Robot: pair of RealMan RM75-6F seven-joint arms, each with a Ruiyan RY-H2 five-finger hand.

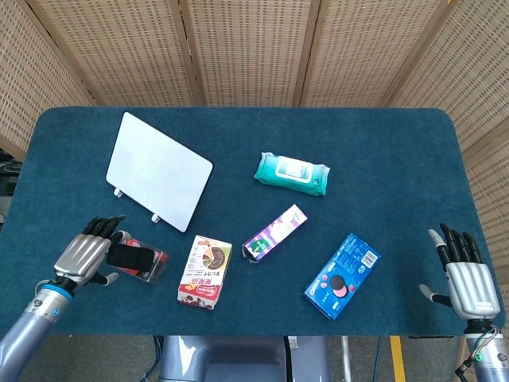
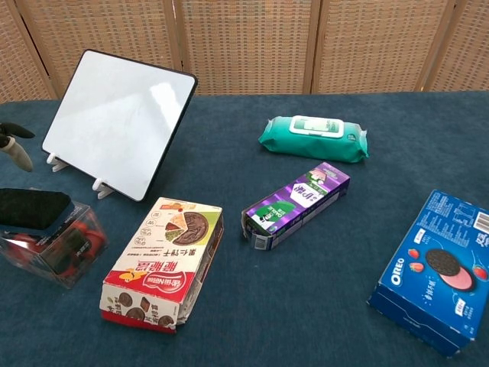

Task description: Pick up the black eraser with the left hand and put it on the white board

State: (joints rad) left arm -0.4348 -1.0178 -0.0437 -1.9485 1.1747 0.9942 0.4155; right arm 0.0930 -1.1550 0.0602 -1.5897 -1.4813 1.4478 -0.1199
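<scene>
The left hand (image 1: 86, 253) sits at the near left of the table (image 1: 238, 135), its fingers open near the end of the black eraser (image 1: 131, 256) and not gripping it. The eraser lies just over a clear plastic box (image 1: 151, 265) with red contents; from the chest view it seems to rest on the box top. In that view only fingertips (image 2: 17, 145) show at the left edge.

Just beyond and to the right stands the white board (image 1: 158, 170), propped at a tilt on small white feet, well apart from the eraser. Right of the plastic box lies a red and cream biscuit box (image 1: 205, 273), then a purple carton (image 1: 274, 231) on its side, a green pack of wet wipes (image 1: 291, 173) further back, and a blue Oreo box (image 1: 343, 274).

The right hand (image 1: 465, 274) rests at the near right edge, fingers spread and holding nothing.
</scene>
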